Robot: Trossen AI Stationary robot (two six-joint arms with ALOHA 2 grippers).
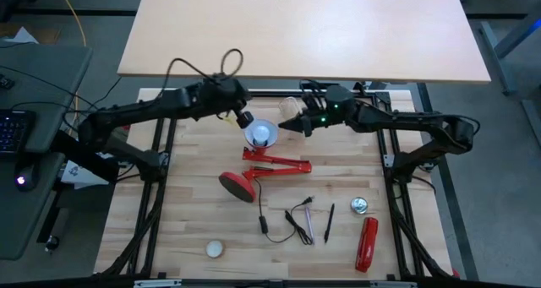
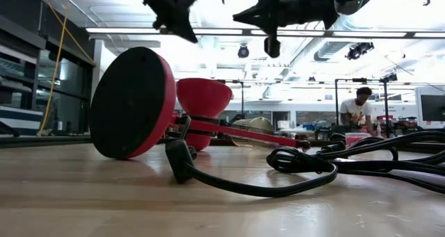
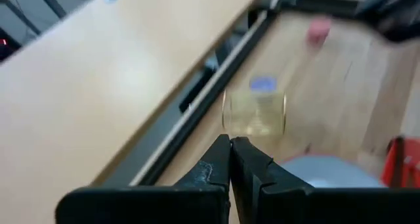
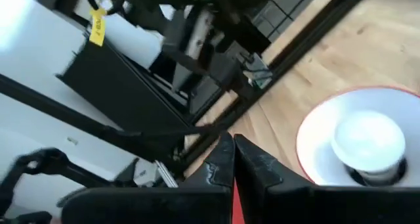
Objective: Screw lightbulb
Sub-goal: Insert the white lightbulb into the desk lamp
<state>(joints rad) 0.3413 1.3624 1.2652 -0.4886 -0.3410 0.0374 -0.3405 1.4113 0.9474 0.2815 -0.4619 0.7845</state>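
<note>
- So the lightbulb is sitting inside the white-lined shade of the red lamp, which lies tipped over on the wooden table.
- Left gripper hangs just above the shade from the left, fingers pressed together on nothing.
- Right gripper comes in from the other side, right next to the bulb, also pinched together and empty.
- Lamp's round base rests on edge, black cord trailing off it.
- Clear jar lies near the table's back edge.
- Red tool, pen and small white disc sit toward the front.
</note>
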